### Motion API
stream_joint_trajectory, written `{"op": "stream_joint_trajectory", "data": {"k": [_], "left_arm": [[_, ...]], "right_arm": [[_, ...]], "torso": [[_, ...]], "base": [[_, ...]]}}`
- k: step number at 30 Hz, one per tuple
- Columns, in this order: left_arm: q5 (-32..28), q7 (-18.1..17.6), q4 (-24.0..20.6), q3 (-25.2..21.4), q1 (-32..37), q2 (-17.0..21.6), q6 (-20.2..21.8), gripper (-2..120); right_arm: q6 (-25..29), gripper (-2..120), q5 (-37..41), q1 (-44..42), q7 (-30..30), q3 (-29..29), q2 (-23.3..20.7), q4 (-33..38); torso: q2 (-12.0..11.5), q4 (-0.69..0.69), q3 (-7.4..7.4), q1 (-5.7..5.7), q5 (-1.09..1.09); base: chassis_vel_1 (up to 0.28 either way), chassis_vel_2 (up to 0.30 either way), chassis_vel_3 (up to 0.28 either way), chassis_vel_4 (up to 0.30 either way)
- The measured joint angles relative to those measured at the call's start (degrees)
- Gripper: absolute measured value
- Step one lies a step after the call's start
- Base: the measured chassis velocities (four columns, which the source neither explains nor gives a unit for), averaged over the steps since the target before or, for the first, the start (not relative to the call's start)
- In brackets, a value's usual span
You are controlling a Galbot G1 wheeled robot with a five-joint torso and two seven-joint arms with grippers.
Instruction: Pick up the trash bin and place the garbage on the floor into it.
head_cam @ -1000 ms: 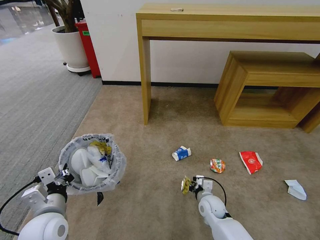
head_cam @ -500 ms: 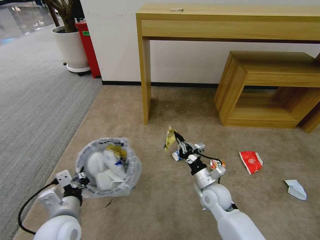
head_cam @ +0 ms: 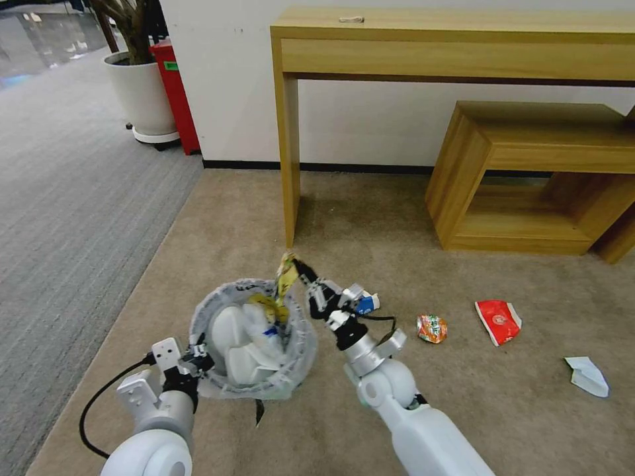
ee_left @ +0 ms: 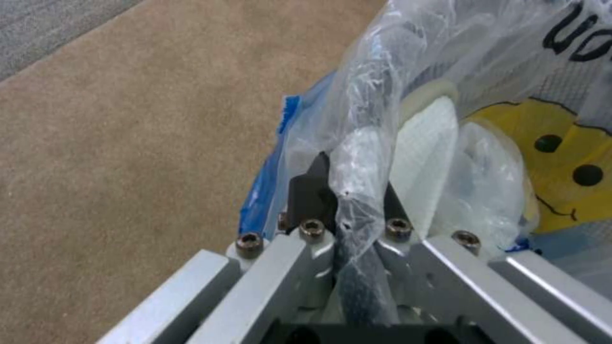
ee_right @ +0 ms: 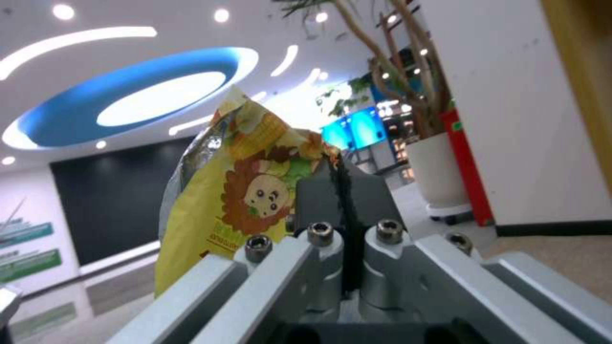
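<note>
The right gripper (head_cam: 296, 265) is raised above the beige short-pile carpet (head_cam: 370, 410), its jaws pressed together on a crumpled yellow snack wrapper with cartoon print (head_cam: 286, 272), which hangs from the fingertips right over the far rim of the small round light-coloured trash bin lined with a crinkly translucent plastic bag (head_cam: 254, 334). In the right wrist view the yellow wrapper (ee_right: 236, 191) lies flattened against the side of the black fingers (ee_right: 332, 200), pinched by one edge. The left gripper (head_cam: 198, 357) holds the bin off the carpet by its near rim; in the left wrist view its black fingers (ee_left: 312, 191) are closed on the bagged rim (ee_left: 360, 157), one inside and one outside. The bin already holds white slippers (head_cam: 238, 334) and other scraps. By the look of it the wrapper is feather-light, thin and floppy, with a slick film surface, so an edge pinch suffices, though it may cling to a finger pad or flutter sideways when let go. The bin seems light too, but its liner is slippery and the rim grip is narrow, so it could tilt. On the carpet to the right lie a blue-white carton (head_cam: 368, 303) partly behind the right arm, a crumpled orange-green wrapper (head_cam: 431, 328), a red paper box (head_cam: 498, 320) and a pale-blue scrap (head_cam: 587, 375), all well apart from the bin.
</note>
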Motion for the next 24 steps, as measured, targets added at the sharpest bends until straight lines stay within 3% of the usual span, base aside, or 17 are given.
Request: {"op": "stream_joint_trajectory", "data": {"k": [9, 19, 21, 24], "left_arm": [[-0.02, -0.07, 0.12, -0.25, -0.16, 0.04, 0.15, 1], [-0.05, -0.03, -0.37, -0.31, 0.10, -0.23, -0.02, 1], [-0.05, -0.02, -0.48, -0.33, 0.13, -0.25, -0.03, 1], [-0.13, 0.00, -1.01, -0.49, 0.42, -0.34, -0.06, 1]], "right_arm": [[0.04, 2, -0.89, -0.69, -0.85, -0.69, -0.26, -0.38], [-0.32, 42, -1.06, -2.13, -1.30, 0.39, -1.15, 0.77], [-0.35, 43, -1.12, -2.22, -1.37, 0.49, -1.25, 0.83], [-0.78, 61, -1.68, -3.00, -1.61, 1.41, -1.94, 1.51]], "torso": [[0.00, 0.01, 0.00, 0.00, -0.01], [0.00, 0.01, 0.00, 0.00, 0.00], [0.00, 0.01, 0.00, 0.00, 0.00], [0.00, 0.01, 0.00, 0.00, 0.00]], "base": [[0.000, 0.000, 0.000, 0.000], [0.000, 0.000, 0.000, 0.000], [0.000, 0.000, 0.000, 0.000], [0.000, 0.000, 0.000, 0.000]]}}
